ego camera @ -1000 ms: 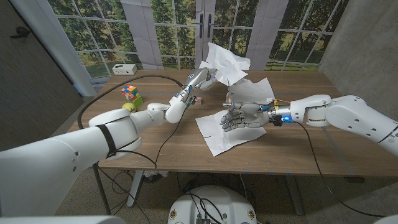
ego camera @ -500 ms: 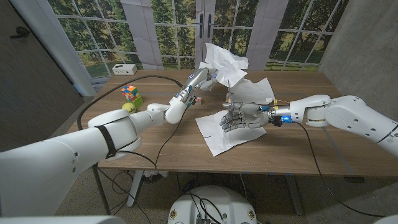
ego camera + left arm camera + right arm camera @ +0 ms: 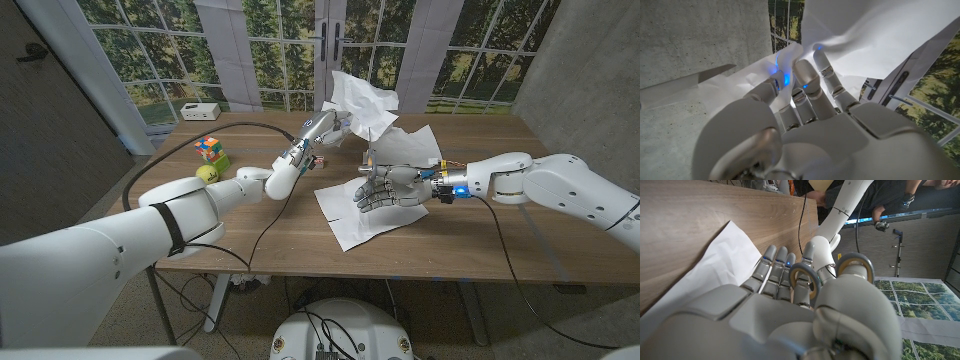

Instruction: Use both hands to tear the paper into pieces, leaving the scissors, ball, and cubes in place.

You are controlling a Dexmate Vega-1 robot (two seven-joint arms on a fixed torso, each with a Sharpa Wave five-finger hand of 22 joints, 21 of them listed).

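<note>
Right hand [image 3: 383, 190] is nearest, on the paper sheet [image 3: 345, 215] lying flat on the table [image 3: 250, 250] — fingers apart, holding scissors by the ring handles. Farther back, left hand [image 3: 322, 128] holds a crumpled torn piece [image 3: 362, 102] lifted above the table. Ball [image 3: 207, 172] and cube [image 3: 209, 149] sit at the table's left — well apart from the paper.

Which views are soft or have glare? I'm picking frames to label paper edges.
Head view: evenly lit and sharp; the lifted paper held by the left hand has clear edges. Left wrist view: the near hand is blurred, blue light glows on the fingers, the paper is bright and washed out. Right wrist view: the right hand is soft, the table sharp.
</note>
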